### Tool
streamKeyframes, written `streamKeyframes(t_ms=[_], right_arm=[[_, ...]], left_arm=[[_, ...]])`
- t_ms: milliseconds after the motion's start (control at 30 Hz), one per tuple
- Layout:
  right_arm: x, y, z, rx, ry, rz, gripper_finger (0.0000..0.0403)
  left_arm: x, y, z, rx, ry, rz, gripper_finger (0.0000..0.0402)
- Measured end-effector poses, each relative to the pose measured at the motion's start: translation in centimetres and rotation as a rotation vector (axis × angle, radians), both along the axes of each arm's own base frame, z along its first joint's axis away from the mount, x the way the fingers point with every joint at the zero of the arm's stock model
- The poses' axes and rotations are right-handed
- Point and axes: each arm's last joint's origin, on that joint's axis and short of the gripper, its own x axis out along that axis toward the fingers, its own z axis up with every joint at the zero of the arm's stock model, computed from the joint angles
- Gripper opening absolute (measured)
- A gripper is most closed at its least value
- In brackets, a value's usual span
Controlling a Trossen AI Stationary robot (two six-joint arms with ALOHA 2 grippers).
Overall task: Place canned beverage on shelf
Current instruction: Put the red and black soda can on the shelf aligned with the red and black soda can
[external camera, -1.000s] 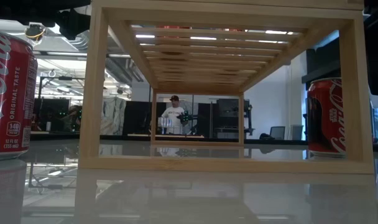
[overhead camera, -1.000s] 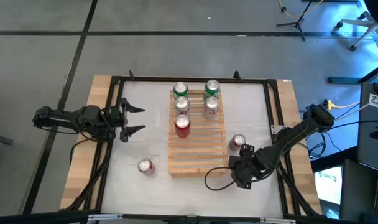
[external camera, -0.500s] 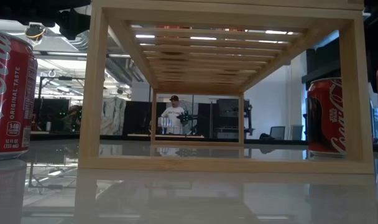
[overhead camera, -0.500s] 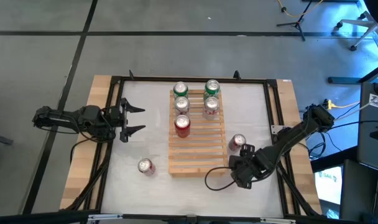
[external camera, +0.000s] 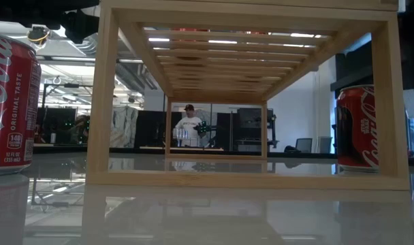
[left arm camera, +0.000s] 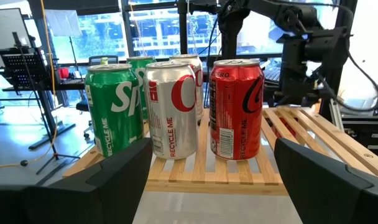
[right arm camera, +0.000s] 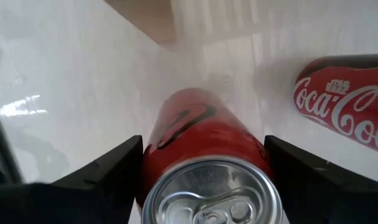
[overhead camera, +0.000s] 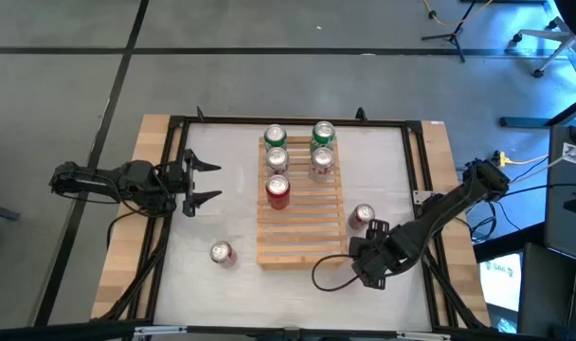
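Right claw (overhead camera: pixel 372 230) straddles red can (right arm camera: pixel 204 155) on counter (overhead camera: pixel 222 189) beside shelf (overhead camera: pixel 302 232), fingers apart, not visibly clamped. Second can (overhead camera: pixel 362 217) just beside: risk of nudging it. Off-centre closure could topple can. Left claw (overhead camera: pixel 205 183) open, waiting.

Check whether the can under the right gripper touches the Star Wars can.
Apart: right wrist view shows tabletop between near can and Star Wars can.

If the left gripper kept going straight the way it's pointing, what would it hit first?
Probably the shelf edge, then the silver can and red can standing on it; the left gripper points straight at them.
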Motion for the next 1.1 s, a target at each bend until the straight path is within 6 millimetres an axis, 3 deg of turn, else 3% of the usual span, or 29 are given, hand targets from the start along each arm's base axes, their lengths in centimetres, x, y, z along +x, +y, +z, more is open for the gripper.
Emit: streamKeyframes(t_ms=[367,600,1100], right_arm=[[-0.1,-0.1,6.2,0.012,0.008,0.022,0.0289],[0.2,-1.5,10.1,0.04,-0.014,-0.003,0.029],[0.9,-4.5,14.2,0.1,-0.068,0.009,0.0293]], left_arm=[[0.0,0.0,0.0,0.0,0.001,0.0,0.033],[0.0,0.0,0.0,0.0,0.0,0.0,0.033],[0.0,0.0,0.0,0.0,0.0,0.0,0.033]])
